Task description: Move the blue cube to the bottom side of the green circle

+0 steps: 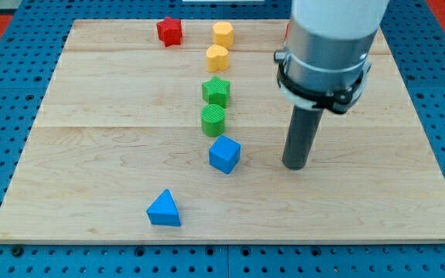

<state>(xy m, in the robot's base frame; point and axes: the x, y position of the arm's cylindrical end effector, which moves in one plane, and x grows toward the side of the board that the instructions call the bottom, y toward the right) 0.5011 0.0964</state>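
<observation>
The blue cube [224, 154] sits on the wooden board, just below the green circle [213, 120] and slightly to its right, nearly touching it. My tip [295, 165] rests on the board to the right of the blue cube, with a clear gap between them. The rod rises from the tip to the arm's white and grey body at the view's top right.
A green star [216, 90] stands just above the green circle. Two yellow blocks [218, 58] [222, 34] stand above that. A red star [169, 32] is at the top left. A blue triangle [164, 209] lies at the bottom left. The board's edge [230, 240] runs along the bottom.
</observation>
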